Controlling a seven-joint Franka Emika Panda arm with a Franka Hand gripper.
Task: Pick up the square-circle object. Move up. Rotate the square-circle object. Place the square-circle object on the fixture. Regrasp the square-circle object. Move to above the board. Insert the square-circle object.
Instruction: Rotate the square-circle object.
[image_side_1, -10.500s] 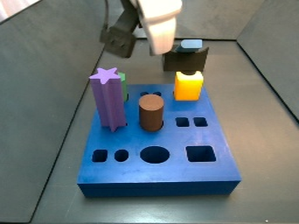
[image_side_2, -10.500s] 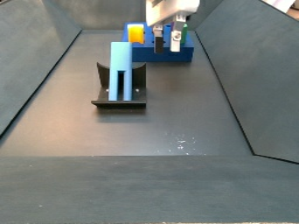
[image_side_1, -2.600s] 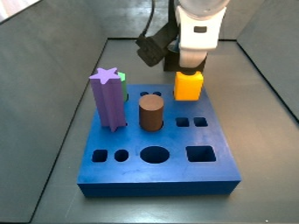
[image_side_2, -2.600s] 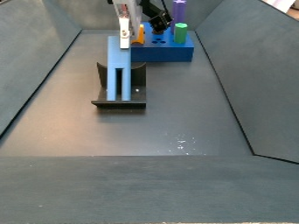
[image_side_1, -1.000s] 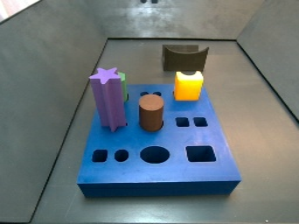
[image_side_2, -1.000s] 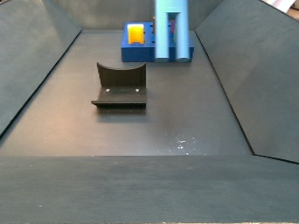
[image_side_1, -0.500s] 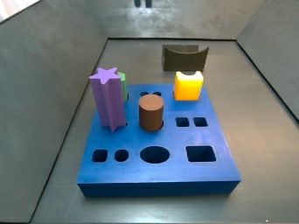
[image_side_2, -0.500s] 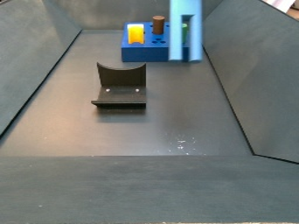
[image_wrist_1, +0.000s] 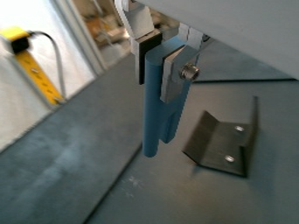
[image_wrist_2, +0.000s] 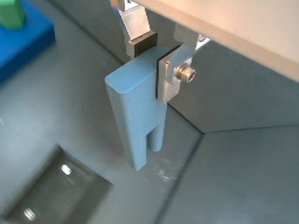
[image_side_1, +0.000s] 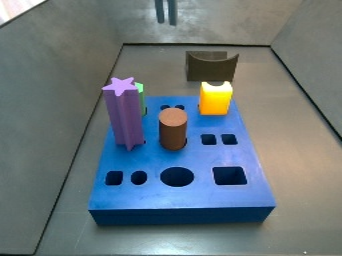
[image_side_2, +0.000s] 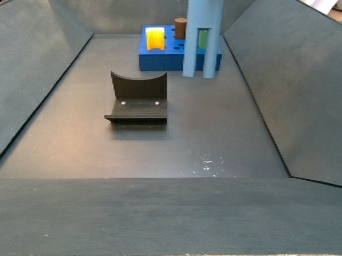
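Dark grey bin floor, sloped walls all round. The gripper (image_wrist_2: 155, 54) hangs high above it, plates clamped on the square-circle object (image_wrist_2: 136, 114), which dangles upright and well clear of the empty fixture (image_side_2: 136, 97). The regrasp looks finished; carrying it over the board (image_side_1: 183, 173) and inserting it remain, the star peg (image_side_1: 124, 113) at nine o'clock on that slab.

gripper (image_wrist_1: 163, 59), wrist views: two flat silver plate fingers (image_wrist_2: 177, 70), each faced with a dark rectangular pad. a round silver screw head sits on the outer face of one finger plate in both wrist views. above the fingers, a pale grey-white housing fills the frame edge. no cables or markings are visible.
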